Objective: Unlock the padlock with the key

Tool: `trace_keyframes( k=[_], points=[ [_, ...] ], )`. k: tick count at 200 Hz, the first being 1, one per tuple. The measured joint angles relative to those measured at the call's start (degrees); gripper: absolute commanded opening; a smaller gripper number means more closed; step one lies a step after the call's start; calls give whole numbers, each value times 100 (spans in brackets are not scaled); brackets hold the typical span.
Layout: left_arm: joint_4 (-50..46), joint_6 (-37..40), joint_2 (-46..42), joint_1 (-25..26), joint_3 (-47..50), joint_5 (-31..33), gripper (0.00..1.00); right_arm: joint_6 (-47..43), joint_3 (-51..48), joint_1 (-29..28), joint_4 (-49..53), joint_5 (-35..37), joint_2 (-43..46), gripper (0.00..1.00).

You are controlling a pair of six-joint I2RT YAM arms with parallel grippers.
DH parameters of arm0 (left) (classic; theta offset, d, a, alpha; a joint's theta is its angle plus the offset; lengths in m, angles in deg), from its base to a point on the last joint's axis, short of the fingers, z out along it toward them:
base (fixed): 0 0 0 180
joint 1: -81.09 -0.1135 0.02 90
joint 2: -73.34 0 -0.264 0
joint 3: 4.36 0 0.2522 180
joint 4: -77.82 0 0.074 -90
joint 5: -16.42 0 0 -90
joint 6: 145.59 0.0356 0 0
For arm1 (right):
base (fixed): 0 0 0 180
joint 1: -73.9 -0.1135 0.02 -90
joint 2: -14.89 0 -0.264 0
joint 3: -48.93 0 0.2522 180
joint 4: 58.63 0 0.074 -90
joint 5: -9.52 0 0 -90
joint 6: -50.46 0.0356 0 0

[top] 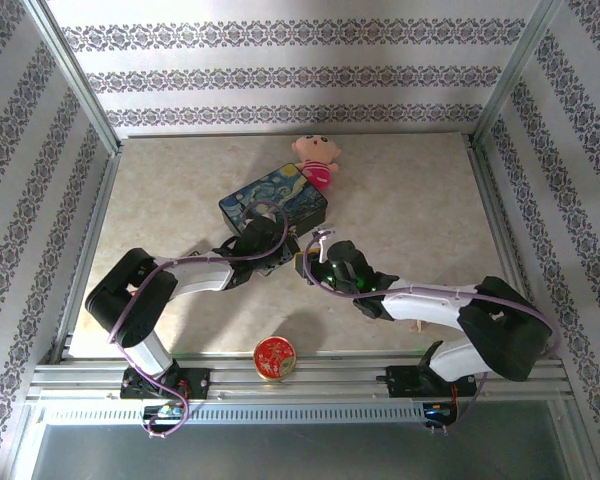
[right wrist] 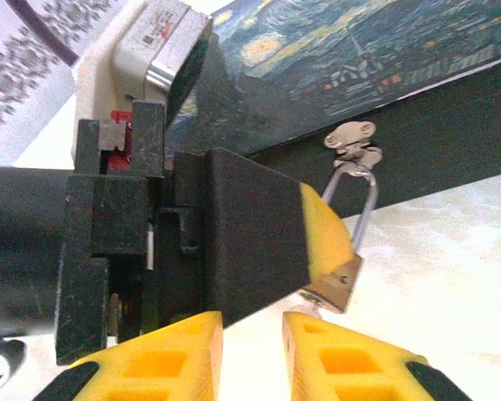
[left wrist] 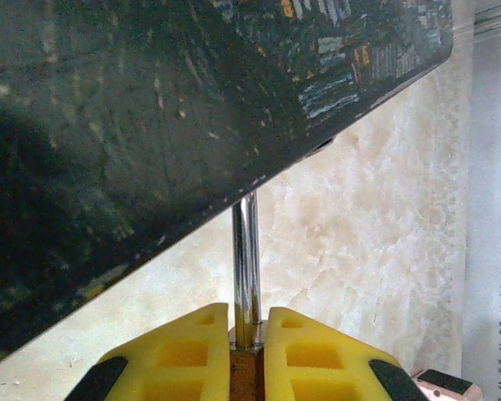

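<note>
Left end effector (left wrist: 247,332) clamping padlock (right wrist: 337,284), box (top: 276,199) shut

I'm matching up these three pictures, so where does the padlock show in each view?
Top external: padlock at centre, by the near edge of the box.
Left wrist: padlock at bottom centre, clamped by the left end effector, its shackle rising to the box.
Right wrist: padlock right of centre, hanging from the front of the box.
Shared landmark: the box.
</note>
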Motion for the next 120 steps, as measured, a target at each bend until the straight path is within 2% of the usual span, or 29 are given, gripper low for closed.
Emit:
trace_keyframes(
  k=[57,120],
  points=[
    [-466,-2,-2,-2,-232,-31,0,-743,372,-334,1335,568,-37,26],
    [-487,-175,-2,-87,-232,-284,0,-1169,699,-525,1657,907,-483,29]
  ],
)
